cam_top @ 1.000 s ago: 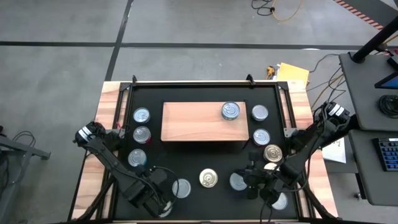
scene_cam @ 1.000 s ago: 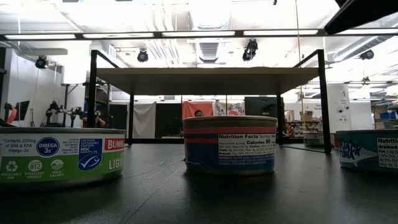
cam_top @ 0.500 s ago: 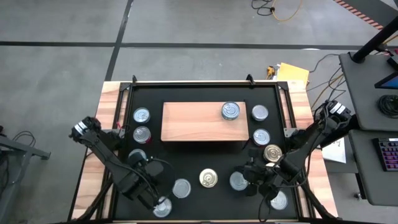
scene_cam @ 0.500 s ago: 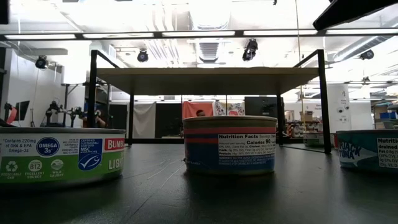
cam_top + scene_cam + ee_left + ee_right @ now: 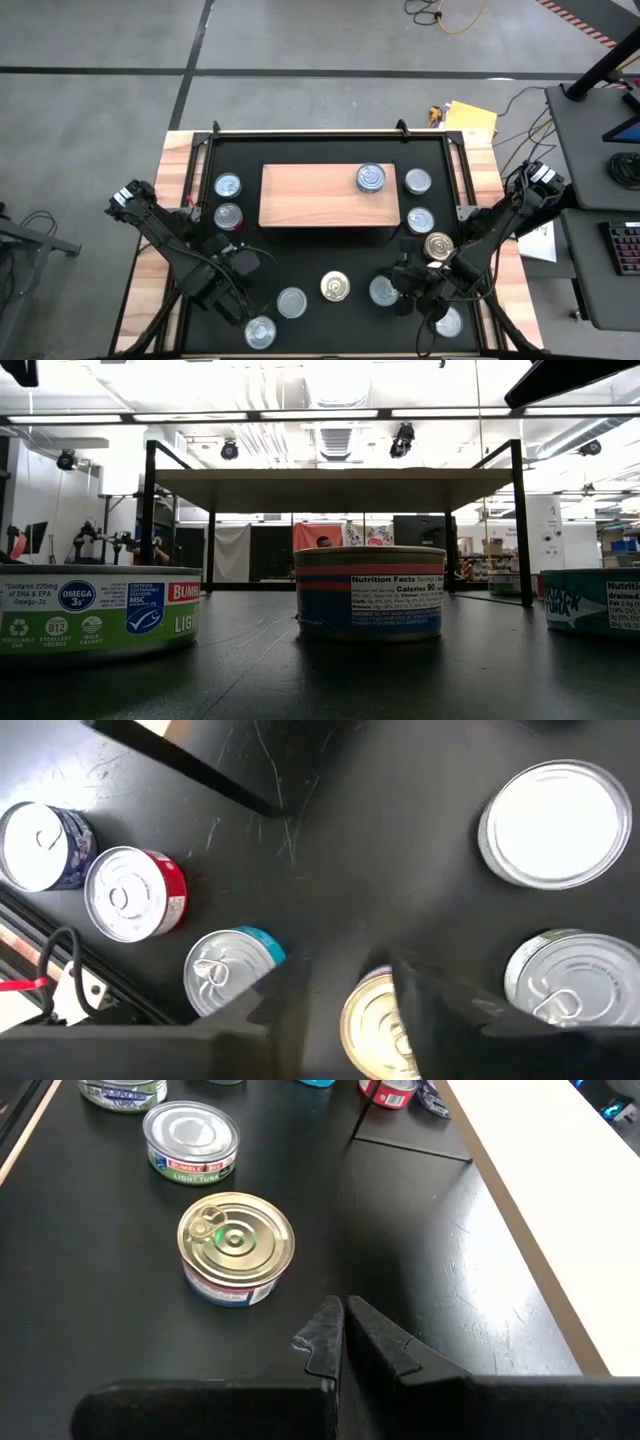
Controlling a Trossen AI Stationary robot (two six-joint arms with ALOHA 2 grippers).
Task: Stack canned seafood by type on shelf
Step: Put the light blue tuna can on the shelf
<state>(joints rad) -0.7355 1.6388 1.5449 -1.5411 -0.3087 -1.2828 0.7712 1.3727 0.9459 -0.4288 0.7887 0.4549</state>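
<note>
The light-wood shelf (image 5: pixel 310 197) stands mid-table and bears one tin (image 5: pixel 371 178) near its right end. Other tins of canned seafood lie around it on the black mat. My left gripper (image 5: pixel 237 268) hangs open above the mat's left side, pointing steeply down. In its wrist view a gold-lidded tin (image 5: pixel 372 1020) lies on the mat below, between the fingers (image 5: pixel 345 1010). The arm hides that tin in the high view. My right gripper (image 5: pixel 340 1330) is shut over the mat's near right (image 5: pixel 400 285), facing a gold-lidded tin (image 5: pixel 235 1245).
Left of the shelf stand a dark blue tin (image 5: pixel 40 845), a red tin (image 5: pixel 130 890) and a blue tin (image 5: pixel 225 970) in a row. Silver tins (image 5: pixel 292 302) (image 5: pixel 260 332) lie near the front edge. Three more (image 5: pixel 417 181) (image 5: pixel 420 220) (image 5: pixel 438 246) stand right of the shelf.
My left gripper has risen from over the tin at the near left and gone toward the far edge. That tin now lies uncovered on the mat. My right arm has kept still.
</note>
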